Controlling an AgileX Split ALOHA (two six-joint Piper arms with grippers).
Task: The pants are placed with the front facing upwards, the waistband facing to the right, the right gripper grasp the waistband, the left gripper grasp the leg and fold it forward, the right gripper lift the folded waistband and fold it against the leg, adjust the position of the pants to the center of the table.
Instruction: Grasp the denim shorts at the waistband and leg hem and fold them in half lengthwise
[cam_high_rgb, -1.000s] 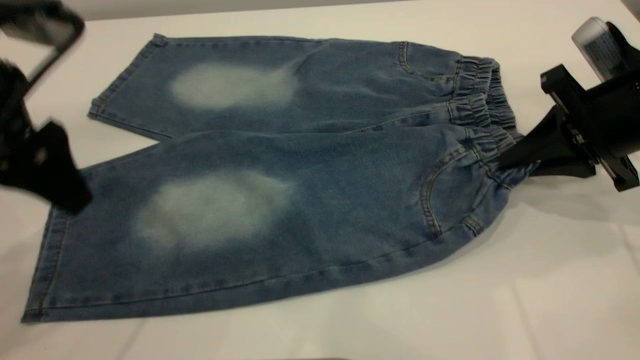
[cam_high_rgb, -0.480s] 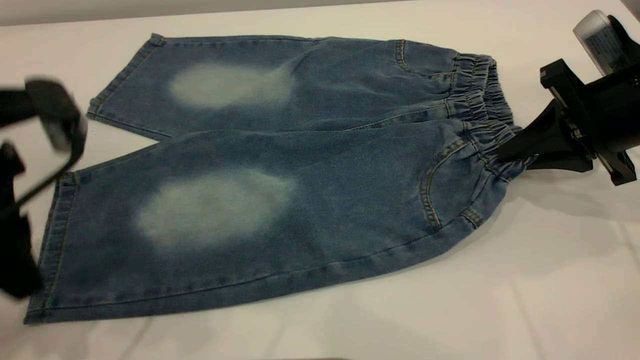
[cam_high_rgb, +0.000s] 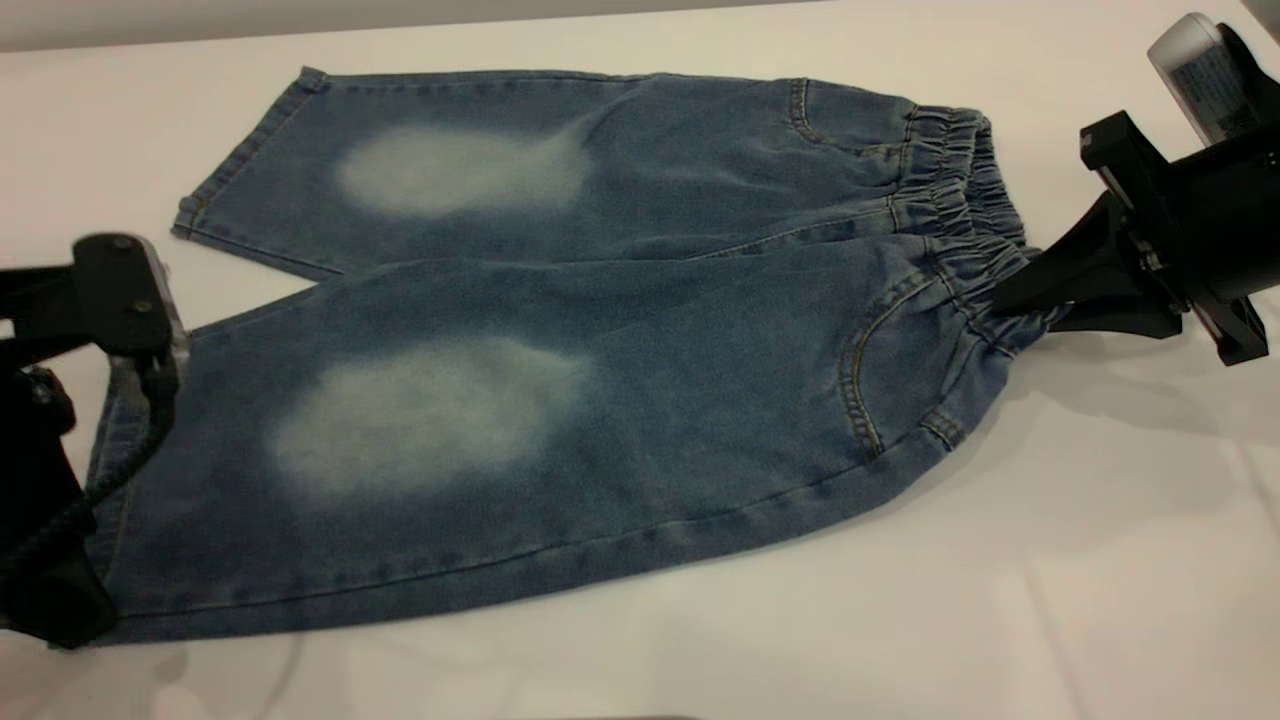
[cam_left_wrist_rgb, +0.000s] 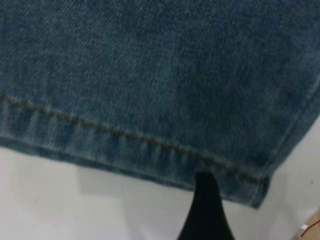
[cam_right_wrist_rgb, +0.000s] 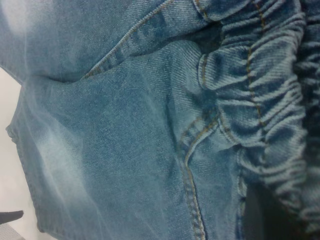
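Observation:
The blue denim pants (cam_high_rgb: 560, 330) lie flat on the white table (cam_high_rgb: 1000, 600), front up, legs to the left. The puckered waistband (cam_high_rgb: 960, 200) is at the right end. My right gripper (cam_high_rgb: 1008, 308) is shut on the waistband's near corner, which is bunched up off the table. In the right wrist view the gathered waistband (cam_right_wrist_rgb: 260, 100) fills the frame beside a pocket seam. My left gripper (cam_high_rgb: 105, 450) sits low at the near leg's hem (cam_left_wrist_rgb: 150, 145) and is open. One black finger (cam_left_wrist_rgb: 205, 200) touches the hem edge near its corner; the other is out of view.
White table shows all round the pants, with some room in front (cam_high_rgb: 800, 640), mostly at the right, and only a thin strip behind. The far leg's hem (cam_high_rgb: 240, 170) lies flat at the back left. A thin black cable (cam_high_rgb: 150, 400) trails from the left gripper across the near hem.
The left gripper has come down from the upper left to the near leg's hem. The right gripper has stayed on the waistband, and the pants have hardly shifted.

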